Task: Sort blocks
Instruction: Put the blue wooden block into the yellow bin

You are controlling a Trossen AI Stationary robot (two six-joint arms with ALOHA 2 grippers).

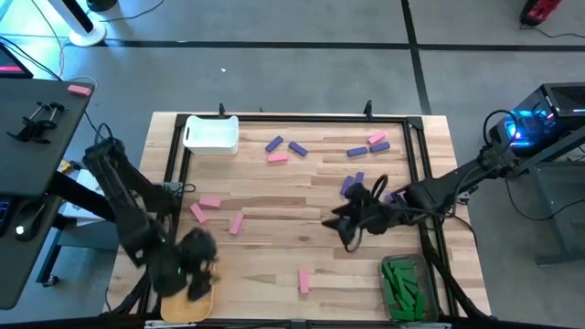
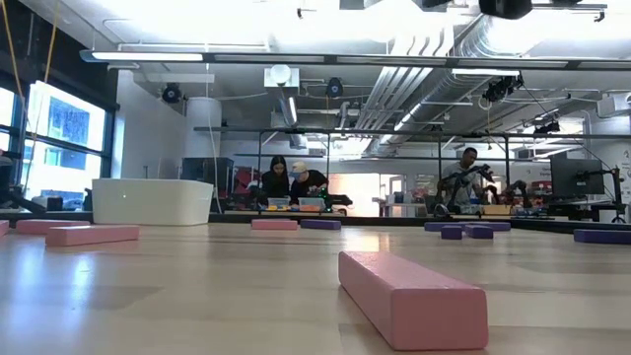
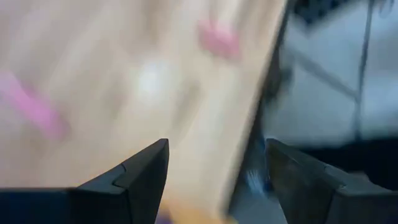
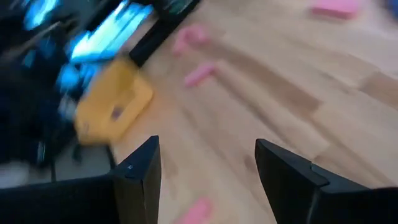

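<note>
Pink blocks and purple blocks lie flat and scattered over the wooden table. One pink block lies alone near the near edge and shows large in the low view. Several green blocks lie in the clear bin. My left gripper hovers at the near left corner above the yellow bin, open and empty. My right gripper hangs over the table's middle right, open and empty; purple blocks lie just beyond it.
A white bin stands at the far left of the table. The clear bin's rim is at the near right corner. A dark frame runs round the table. Bare wood lies between the two grippers. People sit in the room behind.
</note>
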